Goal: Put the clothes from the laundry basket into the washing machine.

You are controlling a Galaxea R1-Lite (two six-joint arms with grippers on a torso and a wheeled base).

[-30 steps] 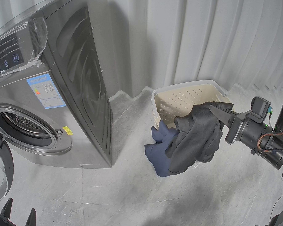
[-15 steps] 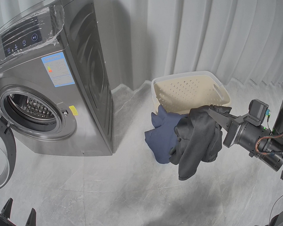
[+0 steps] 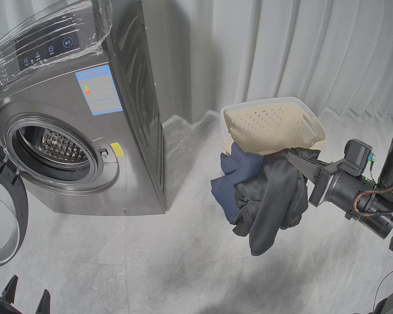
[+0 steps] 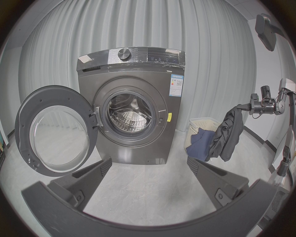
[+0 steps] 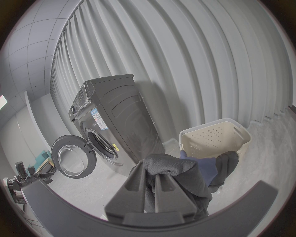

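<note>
– Pale curtains (image 3: 286, 45) behind, grey stone floor (image 3: 166, 259) underneath. Why is that dark grey garment (image 3: 270, 199) hanging in mid-air?

– The right gripper (image 3: 299, 162) has it. Its fingers are clamped together on a fold near the top, so the rest drapes down clear of the floor, just in front of the laundry basket (image 3: 268, 123). Held that high, it shouldn't drag on the way across, I'd say.

– And the navy garment (image 3: 238, 179)?

– Slumped over the basket's near rim, half out, touching the grey one. Whether the two are snagged together I can't tell. If they are, the navy one could get pulled along.

– Where is the load headed?

– To the washing machine (image 3: 130, 102), well apart on the robot's left. Its door (image 3: 6, 221) is swung wide, which leaves the drum (image 3: 59, 147) open to the front, so nothing blocks loading.

– What about the left gripper (image 3: 27, 298)?

– Low on the robot's left, fingers apart, holding nothing. Probably parked there to keep out of the carrying path.

– How far along, then?

– Early, by my judgement: one piece lifted, one at the basket, neither in the drum yet.
</note>
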